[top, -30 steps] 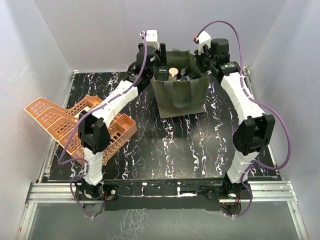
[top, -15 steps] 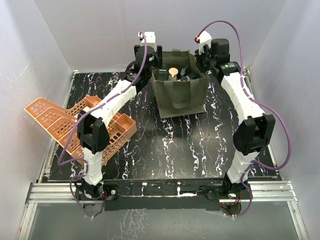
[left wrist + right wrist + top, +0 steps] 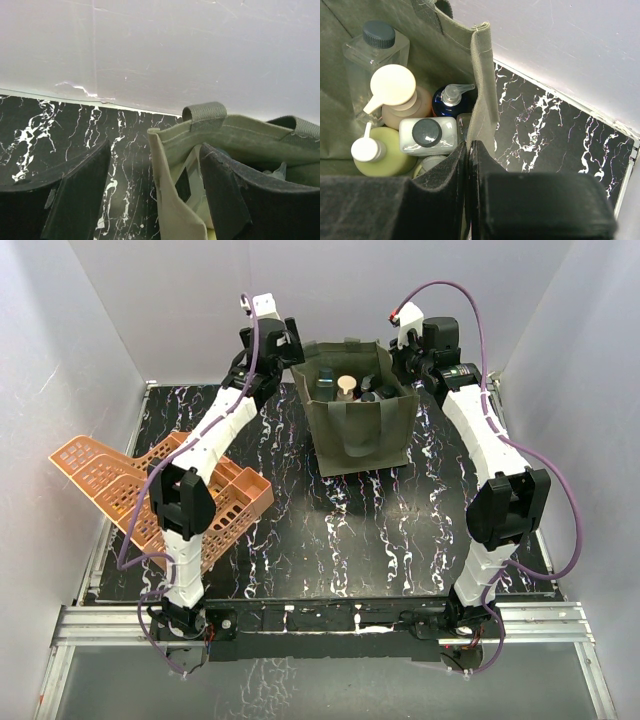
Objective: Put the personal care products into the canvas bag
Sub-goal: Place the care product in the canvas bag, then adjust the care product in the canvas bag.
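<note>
Personal care products (image 3: 427,136) in canvas bag (image 3: 360,430); none seen on table (image 3: 340,530). Right pincer (image 3: 469,146) clamps bag rim, 2 o'clock; left pincer (image 3: 155,147) wide, empty, 10 o'clock. You're likely nearly done.

Both arms far forward; left pincer (image 3: 155,150) wide apart, right pincer (image 3: 469,147) tight on canvas bag (image 3: 484,90) rim.

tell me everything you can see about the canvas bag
The canvas bag is an olive-green, boxy fabric tote with two strap handles. It stands upright with its top open at the far middle of the black marbled table. Its cloth looks soft and slightly creased. Several bottles stand packed inside. The right pincer is shut on its right rim. The left pincer is open with the bag's far-left corner between its fingers; whether they touch is unclear.
</note>
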Controlling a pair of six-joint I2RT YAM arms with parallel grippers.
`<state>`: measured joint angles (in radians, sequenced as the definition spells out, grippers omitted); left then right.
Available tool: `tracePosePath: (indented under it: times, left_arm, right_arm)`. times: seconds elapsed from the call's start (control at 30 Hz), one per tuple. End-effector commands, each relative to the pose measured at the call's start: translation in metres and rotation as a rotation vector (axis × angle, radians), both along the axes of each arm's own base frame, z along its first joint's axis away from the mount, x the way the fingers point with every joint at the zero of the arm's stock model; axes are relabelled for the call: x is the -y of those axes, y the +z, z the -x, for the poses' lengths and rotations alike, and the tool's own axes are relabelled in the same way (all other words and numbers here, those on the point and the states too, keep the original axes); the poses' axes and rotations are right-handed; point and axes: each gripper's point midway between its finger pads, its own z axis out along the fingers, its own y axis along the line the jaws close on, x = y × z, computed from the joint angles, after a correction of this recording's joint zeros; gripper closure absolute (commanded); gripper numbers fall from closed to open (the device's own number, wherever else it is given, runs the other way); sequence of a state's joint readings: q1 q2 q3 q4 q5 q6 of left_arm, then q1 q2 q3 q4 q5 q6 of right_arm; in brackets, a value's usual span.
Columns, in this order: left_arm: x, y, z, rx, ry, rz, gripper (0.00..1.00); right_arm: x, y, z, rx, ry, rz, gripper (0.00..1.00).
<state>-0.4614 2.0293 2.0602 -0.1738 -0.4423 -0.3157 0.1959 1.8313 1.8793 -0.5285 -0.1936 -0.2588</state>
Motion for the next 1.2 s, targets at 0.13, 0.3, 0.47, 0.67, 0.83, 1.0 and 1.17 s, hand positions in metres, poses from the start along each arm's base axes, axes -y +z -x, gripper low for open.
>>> tracePosePath:
  times: [0.13,0.3,0.47,0.67,0.83,1.0,1.17]
  left_arm:
    - [0.013,-0.005,-0.003,-0.047,-0.052,0.103,0.33]
    - [0.018,-0.018,0.004,-0.096,-0.074,0.134,0.37]
    - [0.021,-0.02,0.005,-0.109,-0.084,0.151,0.47]
    - [0.029,-0.022,0.002,-0.118,-0.098,0.193,0.53]
    - [0.033,-0.026,0.002,-0.138,-0.103,0.219,0.53]
    - [0.037,-0.031,0.004,-0.153,-0.111,0.237,0.63]
    - [0.041,-0.015,0.001,-0.102,-0.155,0.226,0.9]
  right_arm:
    - [-0.005,0.04,0.005,0.087,0.021,-0.041,0.92]
    - [-0.006,0.042,0.004,0.093,0.022,-0.041,0.92]
    - [-0.007,0.041,0.004,0.088,0.029,-0.043,0.92]
    - [-0.007,0.045,0.005,0.098,0.031,-0.043,0.92]
    - [-0.007,0.047,0.007,0.102,0.035,-0.043,0.92]
    - [-0.007,0.049,0.008,0.106,0.038,-0.042,0.92]
    - [-0.003,0.046,0.008,0.104,0.021,-0.03,0.92]
